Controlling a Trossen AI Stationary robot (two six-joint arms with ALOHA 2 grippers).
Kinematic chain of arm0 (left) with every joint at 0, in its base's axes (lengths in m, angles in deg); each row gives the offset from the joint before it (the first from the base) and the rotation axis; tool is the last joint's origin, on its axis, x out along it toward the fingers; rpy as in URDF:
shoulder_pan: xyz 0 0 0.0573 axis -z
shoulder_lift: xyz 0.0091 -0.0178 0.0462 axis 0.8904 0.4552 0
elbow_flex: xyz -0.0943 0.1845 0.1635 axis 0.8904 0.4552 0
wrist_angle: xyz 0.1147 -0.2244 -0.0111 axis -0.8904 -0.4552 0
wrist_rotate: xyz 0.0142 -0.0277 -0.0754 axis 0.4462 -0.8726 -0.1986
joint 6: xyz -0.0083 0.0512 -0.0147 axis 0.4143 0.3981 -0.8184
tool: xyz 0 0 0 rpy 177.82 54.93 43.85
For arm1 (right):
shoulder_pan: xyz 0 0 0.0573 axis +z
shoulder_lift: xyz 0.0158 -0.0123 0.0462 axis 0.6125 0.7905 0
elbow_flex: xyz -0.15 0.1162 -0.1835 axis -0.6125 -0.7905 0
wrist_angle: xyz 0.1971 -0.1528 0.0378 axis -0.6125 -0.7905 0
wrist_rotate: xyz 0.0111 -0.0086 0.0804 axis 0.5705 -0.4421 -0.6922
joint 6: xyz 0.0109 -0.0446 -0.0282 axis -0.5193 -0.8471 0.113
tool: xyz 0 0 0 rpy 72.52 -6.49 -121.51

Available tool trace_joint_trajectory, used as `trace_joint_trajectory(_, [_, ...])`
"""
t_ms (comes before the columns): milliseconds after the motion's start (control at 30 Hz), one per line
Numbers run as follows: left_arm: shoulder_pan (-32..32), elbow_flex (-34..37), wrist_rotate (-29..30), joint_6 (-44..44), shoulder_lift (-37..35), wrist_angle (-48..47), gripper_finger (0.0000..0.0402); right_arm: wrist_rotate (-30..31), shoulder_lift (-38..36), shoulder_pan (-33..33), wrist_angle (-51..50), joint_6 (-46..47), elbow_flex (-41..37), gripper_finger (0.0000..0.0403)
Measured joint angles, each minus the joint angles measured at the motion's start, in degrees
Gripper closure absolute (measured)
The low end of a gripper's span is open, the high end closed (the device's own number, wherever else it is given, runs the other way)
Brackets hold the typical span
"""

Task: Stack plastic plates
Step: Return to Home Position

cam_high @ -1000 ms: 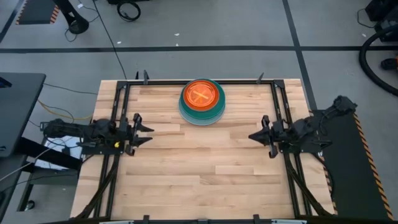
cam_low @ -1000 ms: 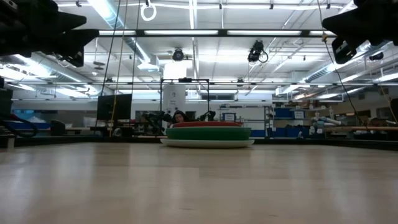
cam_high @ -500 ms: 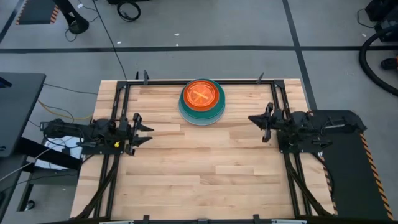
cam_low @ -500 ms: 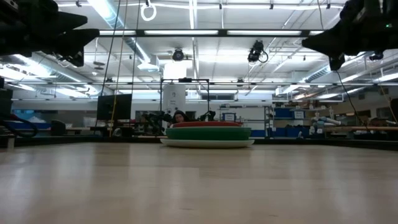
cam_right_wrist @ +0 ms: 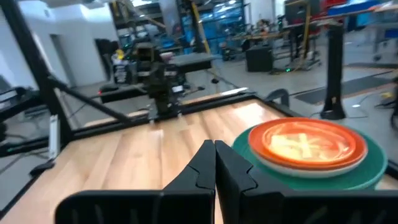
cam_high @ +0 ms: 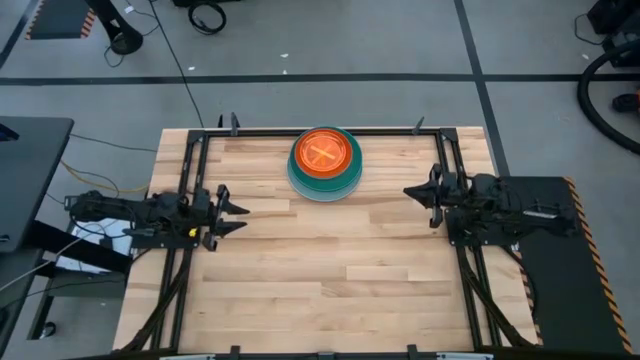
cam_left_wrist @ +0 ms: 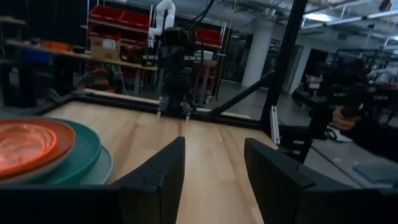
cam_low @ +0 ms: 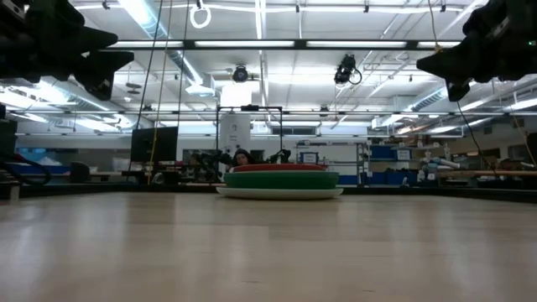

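Note:
The plastic plates (cam_high: 325,163) form one stack on the table near the middle of its far edge. A pale plate lies at the bottom, green and teal ones above it, and orange ones on top. The low view shows the plates (cam_low: 279,180) from the side. My left gripper (cam_high: 238,210) is open above the table's left part, apart from the plates (cam_left_wrist: 43,149). My right gripper (cam_high: 408,192) is shut above the table's right part, to the right of the plates (cam_right_wrist: 305,146). In the wrist views the left gripper (cam_left_wrist: 214,163) shows a gap, and the right gripper (cam_right_wrist: 214,154) shows none.
A black frame (cam_high: 330,130) runs along the table's far edge and down both sides, close behind the stack. Bare wood (cam_high: 330,260) spreads between the two arms and toward the near edge. Cables and gear lie on the floor beyond the table.
My right gripper has moved toward the table's far edge, and now stands level with the near side of the stack. The plates have stayed where they were.

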Motion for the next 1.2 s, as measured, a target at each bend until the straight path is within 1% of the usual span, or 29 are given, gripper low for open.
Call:
trace_joint_trajectory(67, [0.0,0.0,0.0,-0.8,0.0,0.0,0.023,-1.0,-0.9,-0.1,0.1,0.0,-0.6,0.0396])
trace_joint_trajectory(100, [0.0,0.0,0.0,-0.8,0.0,0.1,0.023,-1.4,-0.9,0.0,2.0,-0.1,-1.6,0.0396])
trace_joint_trajectory(200, [0.0,0.0,0.0,0.6,0.0,0.3,0.023,-1.9,-0.8,0.8,12.5,-2.8,-7.5,0.0396])
trace_joint_trajectory(333, [0.0,0.0,-1.4,1.2,0.0,0.3,0.023,-2.5,-0.2,1.5,9.3,-2.9,-7.9,0.0396])
trace_joint_trajectory(467, [0.0,0.0,-3.2,2.9,0.0,0.4,0.023,-8.7,-0.2,3.8,10.0,1.2,-7.9,0.0396])
trace_joint_trajectory(500, [0.0,0.0,-3.2,3.0,0.0,0.6,0.023,-8.3,-0.2,4.9,9.9,1.2,-7.9,0.0396])
trace_joint_trajectory(600, [0.0,0.0,-3.2,3.0,0.0,1.0,0.023,-0.1,-0.2,8.7,9.8,-0.4,-7.9,0.0398])
trace_joint_trajectory(633, [0.0,0.0,-3.2,2.9,0.0,1.3,0.023,1.2,-0.2,9.8,9.5,-1.4,-7.9,0.0398])
trace_joint_trajectory(767, [0.0,0.0,-3.2,3.2,0.0,1.2,0.023,-0.9,-0.2,13.3,8.4,-3.7,-7.9,0.0397])
trace_joint_trajectory(900, [0.0,0.0,-3.3,4.5,0.0,0.8,0.023,-1.8,0.0,14.2,7.4,-5.1,-7.9,0.0397])
trace_joint_trajectory(967, [0.0,0.0,-3.3,5.4,0.0,-0.2,0.023,-3.3,0.3,14.2,7.4,-5.9,-7.9,0.0397])
trace_joint_trajectory(1067, [0.0,0.0,-3.3,5.7,0.0,-1.0,0.023,-2.3,0.3,13.4,7.3,-6.5,-7.9,0.0396])
trace_joint_trajectory(1133, [0.0,0.0,-3.3,7.5,0.0,-0.9,0.023,-1.5,0.3,11.7,7.4,-6.4,-7.9,0.0396])
trace_joint_trajectory(1200, [0.0,0.0,-3.3,8.9,0.0,-0.9,0.023,-2.7,0.3,9.8,7.3,-5.4,-7.9,0.0397])
